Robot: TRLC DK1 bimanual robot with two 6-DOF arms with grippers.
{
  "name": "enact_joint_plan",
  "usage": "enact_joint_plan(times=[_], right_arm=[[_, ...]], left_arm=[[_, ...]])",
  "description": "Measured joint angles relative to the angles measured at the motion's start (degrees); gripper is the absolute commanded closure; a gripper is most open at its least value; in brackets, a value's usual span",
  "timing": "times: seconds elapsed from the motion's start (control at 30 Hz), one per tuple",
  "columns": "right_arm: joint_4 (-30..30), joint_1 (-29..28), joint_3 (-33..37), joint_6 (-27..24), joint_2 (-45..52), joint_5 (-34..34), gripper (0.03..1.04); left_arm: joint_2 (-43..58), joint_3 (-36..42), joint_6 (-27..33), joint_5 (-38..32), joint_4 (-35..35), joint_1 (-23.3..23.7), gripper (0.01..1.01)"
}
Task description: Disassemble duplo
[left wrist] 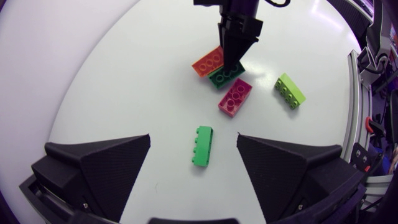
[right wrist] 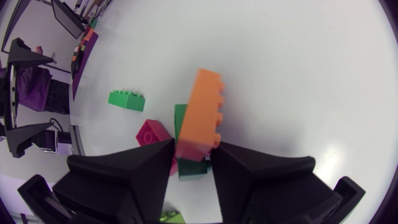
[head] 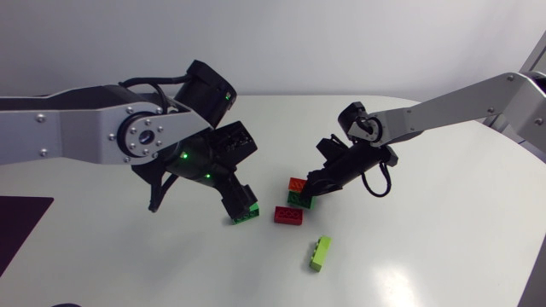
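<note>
A green brick (left wrist: 203,145) lies alone on the white table, down between the wide-apart fingers of my open left gripper (left wrist: 193,135); neither finger touches it. In the head view this gripper (head: 240,203) hangs just over the same brick (head: 246,213). My right gripper (right wrist: 193,148) has both fingers against a tilted orange brick (right wrist: 202,112) that sits on a dark green brick (right wrist: 188,169). From above, the right gripper (head: 310,194) stands over the orange brick (head: 296,182). A red brick (head: 287,214) lies beside that pair.
A lime-green brick (head: 321,252) lies by itself nearer the table's front edge, also seen as the lime-green brick (left wrist: 290,91) in the left wrist view. A dark mat (head: 19,226) covers the table's left edge.
</note>
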Motion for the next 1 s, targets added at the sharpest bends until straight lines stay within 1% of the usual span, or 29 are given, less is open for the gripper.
enact_joint_plan(times=[0.03, 0.2, 0.33, 0.47, 0.6, 0.67, 0.77, 0.9, 0.93, 1.0], right_arm=[[0.0, 0.2, 0.0, -0.1, 0.0, 0.6, 0.06], [1.4, 0.8, -0.7, -0.1, -1.0, 3.7, 0.06], [3.3, 0.7, -3.1, -0.1, -4.9, 5.5, 0.06], [5.3, 0.0, -6.3, 0.0, -12.6, 8.0, 0.06], [7.3, -2.1, -9.2, 0.6, -22.7, 12.7, 0.06], [7.6, -3.7, -10.3, 1.3, -27.2, 13.3, 0.06], [7.5, -6.2, -11.8, 2.2, -32.2, 13.5, 0.06], [7.5, -8.8, -15.2, 3.0, -38.5, 15.2, 0.06], [7.5, -9.0, -16.0, 3.1, -40.2, 16.1, 0.06], [7.5, -9.1, -17.7, 3.3, -44.2, 17.9, 0.06]], left_arm=[[-0.7, -0.6, 0.0, -0.3, 0.7, 0.0, 0.052], [-3.6, -1.6, -0.2, -1.4, 2.8, 0.1, 0.052], [-6.2, -2.8, -0.2, -3.7, 5.0, 0.2, 0.052], [-9.1, -4.5, -0.2, -8.0, 7.5, 0.2, 0.054], [-11.1, -4.6, -0.5, -12.8, 8.1, 0.2, 0.051], [-12.6, -4.7, -1.3, -15.0, 8.1, 0.2, 0.051], [-15.6, -5.0, -2.1, -16.2, 8.4, 0.6, 0.051], [-21.0, -7.1, -2.9, -19.2, 11.2, 1.1, 0.051], [-22.3, -7.7, -3.1, -20.5, 11.8, 1.1, 0.051], [-24.7, -9.2, -3.3, -25.3, 14.0, 0.9, 0.051]])
